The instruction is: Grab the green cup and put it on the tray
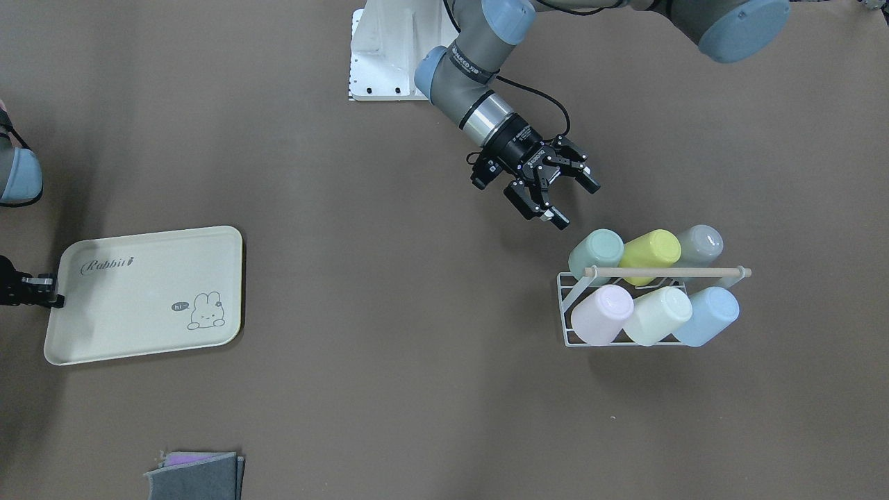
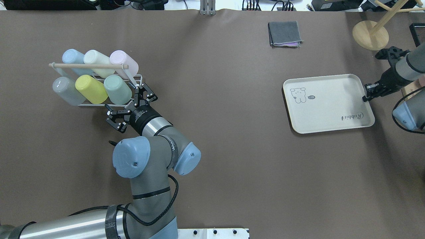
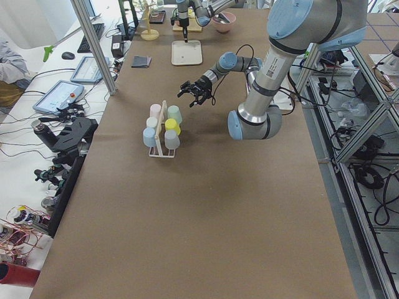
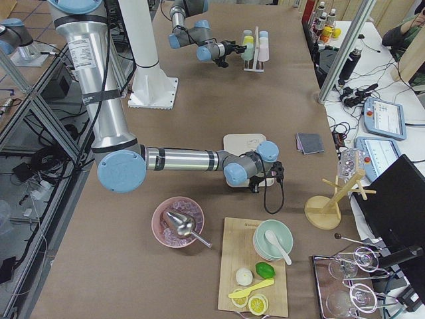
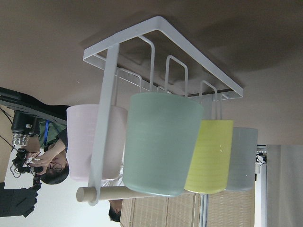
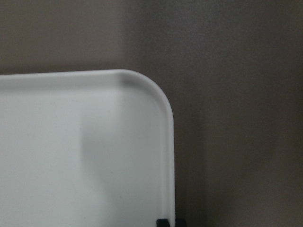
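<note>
The green cup (image 1: pixel 596 253) is mint, lies tilted at the near end of a white wire rack (image 1: pixel 566 305), and also shows in the overhead view (image 2: pixel 118 89) and large in the left wrist view (image 5: pixel 161 142). My left gripper (image 1: pixel 576 204) is open and empty, a short way from the cup's base and pointing at it (image 2: pixel 126 102). The cream tray (image 1: pixel 146 295) with the "Rabbit" script lies flat far across the table (image 2: pixel 327 103). My right gripper (image 2: pixel 367 95) is shut on the tray's rim (image 6: pixel 170 156) at one short edge.
The rack also holds yellow-green (image 1: pixel 649 253), grey (image 1: pixel 700 244), pink (image 1: pixel 603 314), cream (image 1: pixel 658 314) and blue (image 1: pixel 707 316) cups under a wooden handle bar (image 1: pixel 667 272). A folded grey cloth (image 2: pixel 285 33) and a wooden stand (image 2: pixel 370 35) sit at the far edge.
</note>
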### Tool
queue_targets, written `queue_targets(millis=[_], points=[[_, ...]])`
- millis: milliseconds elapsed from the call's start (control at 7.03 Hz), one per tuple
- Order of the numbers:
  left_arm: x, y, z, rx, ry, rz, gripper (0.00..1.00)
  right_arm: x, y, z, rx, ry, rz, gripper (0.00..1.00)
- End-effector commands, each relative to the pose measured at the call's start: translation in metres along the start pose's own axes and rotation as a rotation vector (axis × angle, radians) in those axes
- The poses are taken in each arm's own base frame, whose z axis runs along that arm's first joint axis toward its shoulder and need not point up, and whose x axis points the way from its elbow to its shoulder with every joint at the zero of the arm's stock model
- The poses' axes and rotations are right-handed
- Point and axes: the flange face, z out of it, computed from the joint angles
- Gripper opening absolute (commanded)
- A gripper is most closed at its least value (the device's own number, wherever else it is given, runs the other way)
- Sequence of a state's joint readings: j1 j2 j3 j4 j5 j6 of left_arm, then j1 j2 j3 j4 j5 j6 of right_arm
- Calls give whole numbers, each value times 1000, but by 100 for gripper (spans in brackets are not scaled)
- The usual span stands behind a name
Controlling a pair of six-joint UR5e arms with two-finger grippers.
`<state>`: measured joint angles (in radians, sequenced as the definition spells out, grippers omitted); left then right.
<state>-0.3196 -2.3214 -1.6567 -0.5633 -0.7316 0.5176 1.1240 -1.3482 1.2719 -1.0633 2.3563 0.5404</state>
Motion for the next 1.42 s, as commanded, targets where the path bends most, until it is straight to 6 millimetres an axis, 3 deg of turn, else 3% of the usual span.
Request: queue_targets(millis=[0, 284, 569, 711, 853, 1137, 1279], points=[[4, -17, 10, -9, 2, 13, 98, -6, -16, -30, 25, -62, 3, 0], [9, -37, 22, -18, 6, 28, 98, -34, -30, -62, 71, -106, -40, 0], [9, -52, 33, -41, -13, 37, 98, -57, -32, -82, 81, -161, -52, 0], [9, -52, 34, -54, -29, 42, 98, -80, -44, -89, 92, -174, -68, 0], [8, -52, 33, -57, -35, 44, 98, -109, -50, -84, 82, -185, -79, 0], [6, -56, 38, -95, -71, 60, 98, -205, -61, -60, 70, -186, -29, 0], [5, -60, 42, -118, -88, 73, 98, -234, -61, -55, 63, -195, -19, 0]])
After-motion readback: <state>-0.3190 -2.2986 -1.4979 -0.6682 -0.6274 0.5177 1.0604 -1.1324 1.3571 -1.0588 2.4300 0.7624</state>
